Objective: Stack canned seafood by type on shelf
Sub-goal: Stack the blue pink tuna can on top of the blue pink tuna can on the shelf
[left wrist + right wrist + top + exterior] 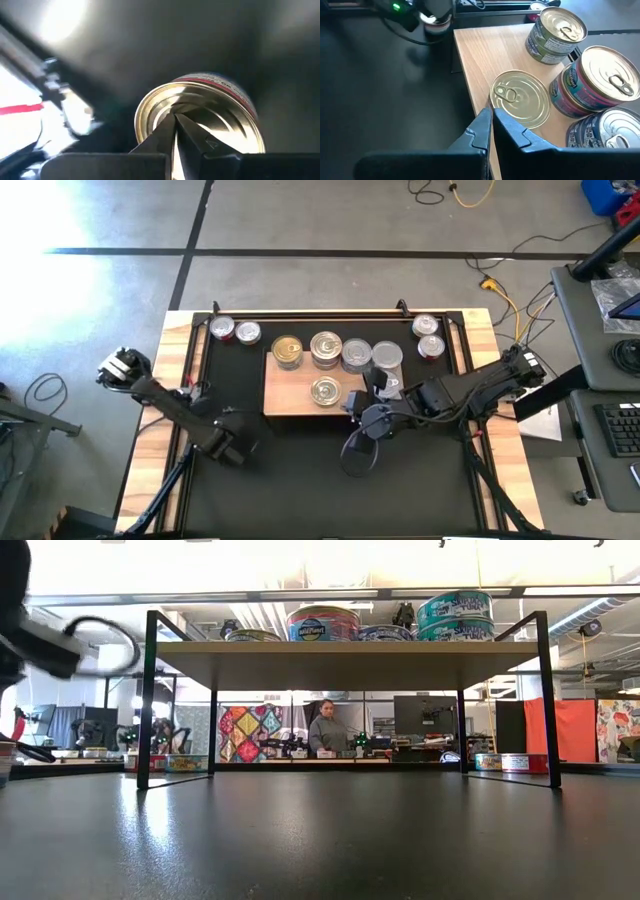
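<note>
- Five tins (341,352) sit on the shelf (290,392); four more lie on the counter (300,470) behind.
- Both my pincers, left (232,450) and right (360,405), are closed, holding nothing.

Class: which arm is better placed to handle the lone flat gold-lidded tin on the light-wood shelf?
Right: its shut end effector hovers beside that gold-lidded tin on the light-wood shelf; the left end effector is off the shelf.

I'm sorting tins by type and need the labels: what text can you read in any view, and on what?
"Wild Planet", as far as it can be made out: red-and-blue tin on the shelf, low view.
Teal tins beside it: lettering too blurred to read.
Tin labels in the right wrist view: unreadable.
Red-banded tin, left wrist view: print unreadable.
</note>
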